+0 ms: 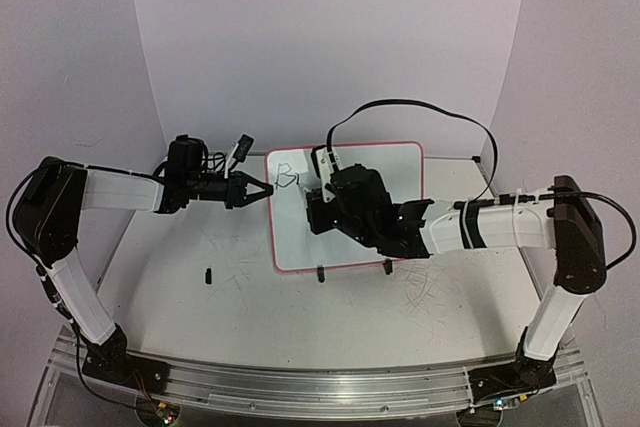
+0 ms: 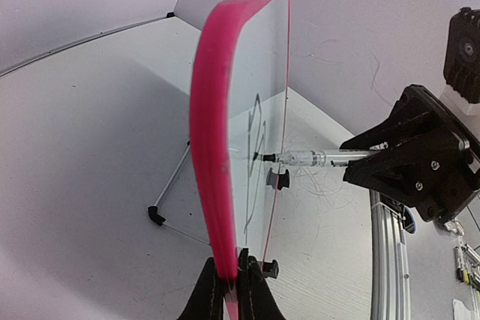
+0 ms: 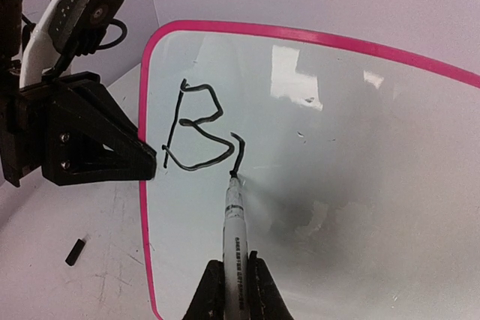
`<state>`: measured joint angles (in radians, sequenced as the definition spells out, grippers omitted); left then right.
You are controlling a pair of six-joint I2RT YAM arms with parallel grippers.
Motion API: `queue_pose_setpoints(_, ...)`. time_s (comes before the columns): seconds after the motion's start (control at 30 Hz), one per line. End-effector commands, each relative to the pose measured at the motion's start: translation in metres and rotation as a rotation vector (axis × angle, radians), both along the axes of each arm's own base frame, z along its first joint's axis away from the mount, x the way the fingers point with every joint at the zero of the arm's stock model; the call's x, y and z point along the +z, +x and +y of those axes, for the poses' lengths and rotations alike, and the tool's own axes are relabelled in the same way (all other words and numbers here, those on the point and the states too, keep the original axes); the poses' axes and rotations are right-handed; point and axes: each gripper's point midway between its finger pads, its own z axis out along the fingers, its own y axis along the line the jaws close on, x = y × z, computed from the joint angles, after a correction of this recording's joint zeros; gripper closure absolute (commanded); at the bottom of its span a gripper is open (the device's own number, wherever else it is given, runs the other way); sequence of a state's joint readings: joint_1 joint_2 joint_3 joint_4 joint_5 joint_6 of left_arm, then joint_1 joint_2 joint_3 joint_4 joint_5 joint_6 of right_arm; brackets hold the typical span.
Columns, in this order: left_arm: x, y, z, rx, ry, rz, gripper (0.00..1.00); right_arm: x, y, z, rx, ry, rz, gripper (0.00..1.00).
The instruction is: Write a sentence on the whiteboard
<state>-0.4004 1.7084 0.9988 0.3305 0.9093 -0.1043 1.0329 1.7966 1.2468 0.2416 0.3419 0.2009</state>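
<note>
1. The whiteboard (image 1: 395,169) stood upright on its black clip feet (image 1: 321,273) at mid-table, writing face toward the arms, left side between the two grippers.
2. The sentence (image 3: 191,129) was barely begun: a full "B" at the board's upper left and a short hooked stroke just right of it, looking like the start of the "r". The rest of the face was blank.
3. The marker (image 3: 234,222) had its tip touching the board at the foot of that hooked stroke. In the left wrist view it met the face roughly square-on.
4. The right gripper (image 3: 229,279) had its claw clamped on the marker barrel, with the tip sticking out well ahead of the fingers.
5. The left gripper (image 2: 232,286) had its claw pinched together on the pink frame at the board's left edge, bracing it against the pen's push.
6. Step in hand, as I judged it: writing the second letter of "Bright", very early in the task.
7. The next move called for finishing the "r" with light, even tip pressure, then lifting off and stepping right for the "i". The left clamp needed to hold the board steady.
8. Risk: too hard a push could tip or skid the board on its feet.
9. Further out, a small black piece (image 1: 208,275), probably the marker cap, lay on the table (image 1: 180,317) well left of the board. Faint scribbles marked the tabletop.
</note>
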Motion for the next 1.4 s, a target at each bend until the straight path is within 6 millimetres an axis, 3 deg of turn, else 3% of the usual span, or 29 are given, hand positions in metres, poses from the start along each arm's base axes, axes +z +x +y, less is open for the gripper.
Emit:
queue_pose_setpoints(0.0,0.035,0.0,0.002,0.005,-0.025,-0.159,1.0,0.006,-0.004,-0.005,-0.007,0.014,0.008,1.0)
queue_pose_setpoints(0.6,0.036,-0.001,0.002,0.005,-0.026,-0.162,1.0,0.004,-0.004,-0.003,-0.003,0.019,0.026,1.0)
queue_pose_setpoints(1.03,0.036,-0.001,0.002,0.003,-0.027,-0.162,1.0,0.027,0.011,-0.002,-0.053,0.025,-0.051,1.0)
queue_pose_setpoints(1.37,0.036,-0.002,0.001,0.0,-0.027,-0.16,1.0,0.031,0.018,-0.007,-0.078,0.037,-0.059,1.0)
